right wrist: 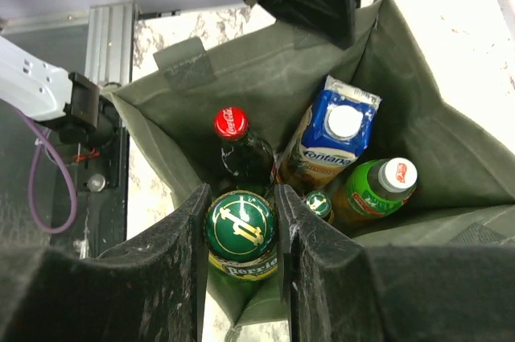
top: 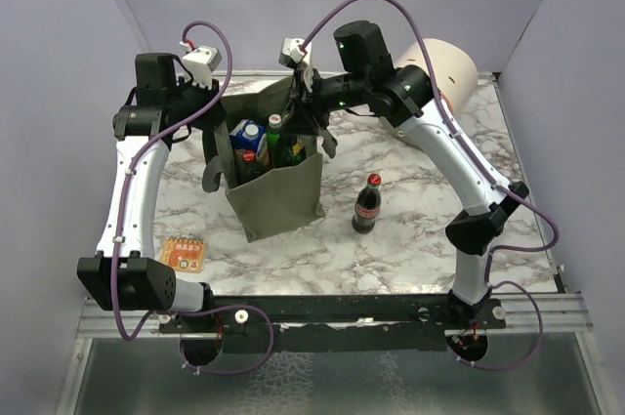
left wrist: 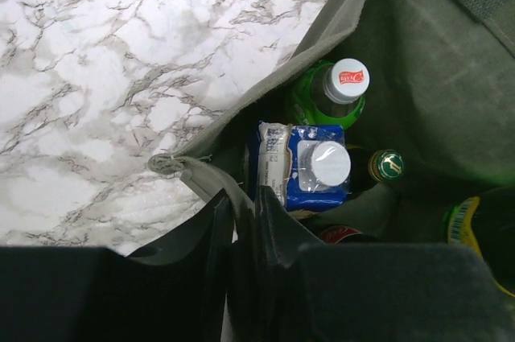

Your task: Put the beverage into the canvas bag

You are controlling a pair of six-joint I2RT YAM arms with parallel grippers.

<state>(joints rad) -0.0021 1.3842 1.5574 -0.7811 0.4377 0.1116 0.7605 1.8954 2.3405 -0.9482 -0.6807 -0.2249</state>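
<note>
Over the open mouth of the canvas bag [right wrist: 418, 125], the right gripper [right wrist: 243, 201] clamps a green-capped bottle [right wrist: 240, 233] upright, so its way in is straight down. The left gripper [left wrist: 244, 229] pinches the bag's rim. Inside stand a cola bottle [right wrist: 233, 129], a blue carton [right wrist: 334, 137] and a white-capped bottle [right wrist: 378, 185].

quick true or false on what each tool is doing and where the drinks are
1. The right tool grips a green-capped bottle at the mouth of the canvas bag. True.
2. The left tool hangs open, clear of the bag. False: it is pinched on the bag's rim.
3. A cola bottle stands on the table outside the bag. True.
4. The blue carton lies on the table. False: it stands inside the bag.
</note>
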